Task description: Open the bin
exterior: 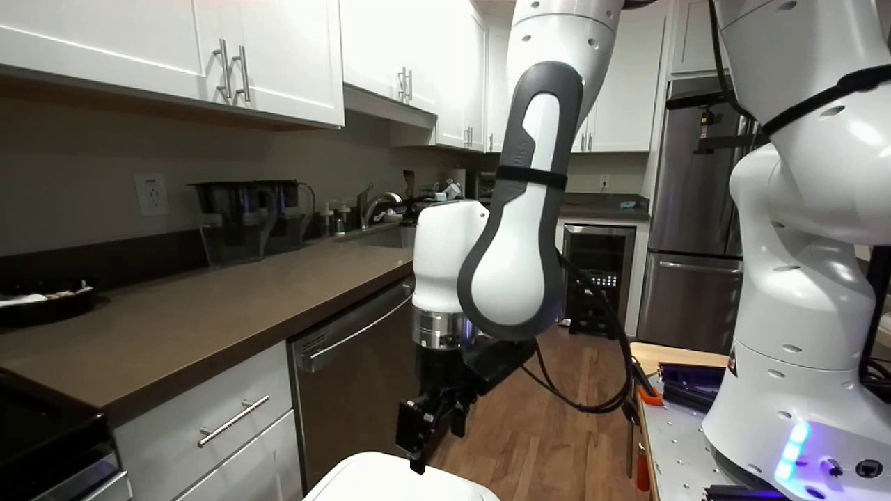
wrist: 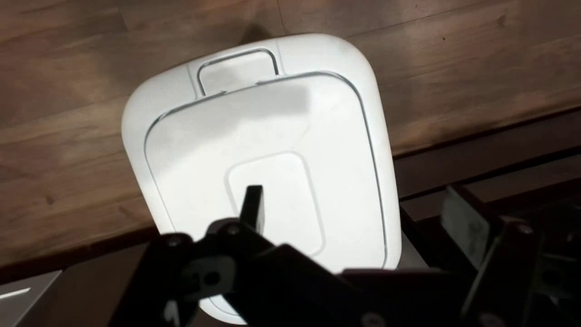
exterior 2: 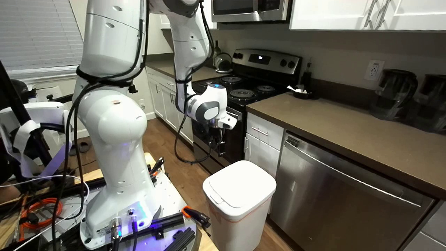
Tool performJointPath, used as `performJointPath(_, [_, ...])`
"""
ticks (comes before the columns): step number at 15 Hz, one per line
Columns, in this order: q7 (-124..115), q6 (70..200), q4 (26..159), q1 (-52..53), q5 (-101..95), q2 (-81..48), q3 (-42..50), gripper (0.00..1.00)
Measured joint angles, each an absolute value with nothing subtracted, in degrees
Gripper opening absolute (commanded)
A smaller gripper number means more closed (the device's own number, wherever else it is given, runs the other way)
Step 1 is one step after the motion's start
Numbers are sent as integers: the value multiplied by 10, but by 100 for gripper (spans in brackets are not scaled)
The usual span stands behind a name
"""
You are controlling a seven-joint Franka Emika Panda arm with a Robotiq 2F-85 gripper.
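The claw (wrist: 356, 200), spread wide, empty and apart from the closed lid (wrist: 272, 141) of the bin (exterior 2: 238, 228), should narrow, then press the likely release tab (wrist: 238, 72) squarely.

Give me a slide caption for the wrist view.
White bin, lid shut, on a wood-toned floor, the open pincer in the foreground.

Bright bin lid (wrist: 281, 177), partly shadowed, dim wall (exterior: 83, 160), blue-lit robot base (exterior: 797, 421)
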State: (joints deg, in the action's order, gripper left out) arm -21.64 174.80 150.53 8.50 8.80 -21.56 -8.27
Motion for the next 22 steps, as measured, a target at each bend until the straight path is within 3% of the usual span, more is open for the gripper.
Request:
performJointPath(10, [-113,1798,1454,85,65,-389,-63,98])
performJointPath(12, [-94,1798,1431,83,55,-425,-57,73])
performJointPath(22, [-43,1798,1352,80,34,-541,-30,16])
